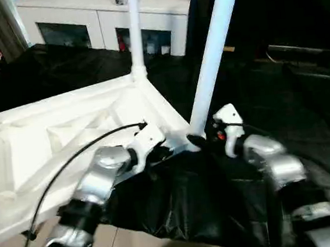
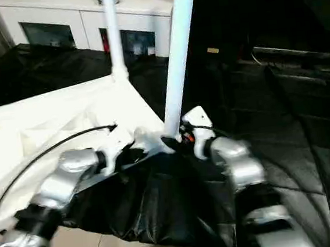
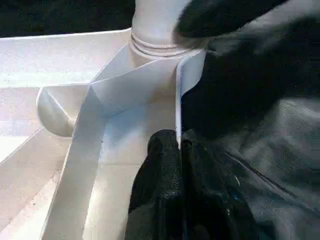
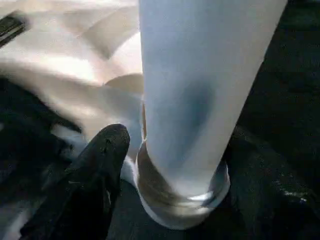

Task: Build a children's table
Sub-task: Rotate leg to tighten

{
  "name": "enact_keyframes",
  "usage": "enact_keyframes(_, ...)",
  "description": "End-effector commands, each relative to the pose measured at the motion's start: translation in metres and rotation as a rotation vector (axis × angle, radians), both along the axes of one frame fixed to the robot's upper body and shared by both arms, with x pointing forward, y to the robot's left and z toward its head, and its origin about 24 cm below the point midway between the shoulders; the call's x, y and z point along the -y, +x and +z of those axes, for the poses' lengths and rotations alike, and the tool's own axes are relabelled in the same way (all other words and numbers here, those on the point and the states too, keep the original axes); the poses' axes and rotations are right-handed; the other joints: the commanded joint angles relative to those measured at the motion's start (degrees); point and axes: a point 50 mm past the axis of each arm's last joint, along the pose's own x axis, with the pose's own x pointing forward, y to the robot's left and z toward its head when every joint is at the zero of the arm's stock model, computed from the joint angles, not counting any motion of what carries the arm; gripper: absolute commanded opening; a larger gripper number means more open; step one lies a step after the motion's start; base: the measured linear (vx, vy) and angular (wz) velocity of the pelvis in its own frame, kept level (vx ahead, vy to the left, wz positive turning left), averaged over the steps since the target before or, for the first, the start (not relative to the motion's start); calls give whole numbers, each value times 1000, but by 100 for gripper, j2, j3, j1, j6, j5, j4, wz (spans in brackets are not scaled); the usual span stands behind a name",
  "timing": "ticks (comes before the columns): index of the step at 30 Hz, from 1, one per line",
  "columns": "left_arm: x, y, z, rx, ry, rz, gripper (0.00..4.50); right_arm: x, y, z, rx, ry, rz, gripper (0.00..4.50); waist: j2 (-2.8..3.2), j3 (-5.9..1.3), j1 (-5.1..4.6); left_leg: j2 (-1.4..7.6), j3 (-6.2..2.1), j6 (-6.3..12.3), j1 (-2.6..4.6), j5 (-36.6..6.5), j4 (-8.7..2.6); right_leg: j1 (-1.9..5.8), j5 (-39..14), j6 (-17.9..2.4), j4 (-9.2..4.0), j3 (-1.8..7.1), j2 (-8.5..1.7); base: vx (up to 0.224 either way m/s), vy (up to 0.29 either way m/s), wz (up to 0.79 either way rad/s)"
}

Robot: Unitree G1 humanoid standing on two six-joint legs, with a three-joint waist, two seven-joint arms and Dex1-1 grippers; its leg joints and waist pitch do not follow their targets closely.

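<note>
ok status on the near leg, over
Left tool shut, clamped on the tabletop rim. Right tool at the base of the near leg, grip unclear. Near leg and far leg upright in corner sockets. Nothing blocking.

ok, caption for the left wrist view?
Left hand pinching the upturned tabletop's side wall beside a socketed leg.

The tabletop [image 1: 66, 133] looks like smooth white plastic with a soft sheen, its ribs moulded in. The legs [image 1: 214, 54] are smooth white tubes, faintly glossy. Under them lies a black sheet [image 1: 190, 203], crinkled and shiny like thin plastic film. The forearms [image 1: 274, 165] are brushed silver metal. The fingers [image 3: 165, 200] look matt black and slightly grainy, like rubber.
</note>
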Motion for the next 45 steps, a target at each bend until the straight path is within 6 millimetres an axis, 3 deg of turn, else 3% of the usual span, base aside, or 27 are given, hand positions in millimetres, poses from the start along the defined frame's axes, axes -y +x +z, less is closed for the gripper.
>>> enact_keyframes(1, 18, 1, 22, 95, -95, -83, 0, -19, -13, -14, -76, 6, 134, 317, 1, -343, 21, 416, -165, 310, 30, -1148, -375, 235, -1583, -934, -501, 456, -664, 0, 0, 0)
enact_keyframes(7, 4, -10, 23, 61, -91, -184, 0, 2, -20, -7, -92, -39, 306, 317, -4, -355, 46, 419, -151, 413, 14, -1016, -353, 242, -1420, -995, -473, 451, -655, 0, 0, 0)
enact_keyframes(9, -1, -14, 22, 41, -87, -217, 0, 6, -23, -7, -106, -60, 353, 284, -4, -369, 59, 422, -151, 413, 14, -936, -352, 247, -1347, -1021, -456, 443, -652, 0, 0, 0)
enact_keyframes(13, -4, -18, 21, 21, -78, -246, 0, 7, -24, -7, -107, -83, 371, 250, -5, -376, 87, 430, -144, 434, 7, -815, -342, 223, -1094, -1098, -414, 440, -636, 0, 0, 0)
enact_keyframes(18, -7, -21, 20, 12, -72, -257, 0, 7, -26, -7, -114, -85, 401, 226, -14, -376, 91, 429, -148, 402, 4, -850, -342, 233, -1174, -1078, -418, 439, -648, 0, 0, 0)
enact_keyframes(27, -7, -21, 20, 12, -74, -252, 0, 2, -30, -9, -124, -74, 427, 211, -30, -374, 96, 421, -143, 411, 8, -846, -338, 229, -1275, -1009, -433, 439, -642, 0, 0, 0)
enact_keyframes(33, 3, -14, 19, 37, -77, -179, 0, -11, -31, -17, -151, -12, 343, 211, -31, -366, 101, 423, -150, 352, 18, -879, -351, 217, -1399, -960, -450, 441, -643, 0, 0, 0)
enact_keyframes(38, 32, 7, 20, 75, -79, 12, 0, -48, -20, -32, -152, 44, 34, 209, -19, -321, 11, 411, -177, 15, 73, -1428, -380, 148, -2216, -772, -558, 439, -655, 0, 0, 0)
enact_keyframes(41, 41, 11, 21, 76, -89, 45, 0, -62, -21, -33, -151, 66, 7, 209, -29, -310, -16, 396, -199, -13, 104, -1690, -376, 148, -2594, -666, -614, 429, -688, 0, 0, 0)
enact_keyframes(45, 55, 15, 22, 84, -96, 99, 0, -83, -18, -30, -150, 94, -58, 209, -15, -317, -28, 398, -215, -15, 115, -1739, -391, 143, -2671, -611, -629, 430, -683, 0, 0, 0)
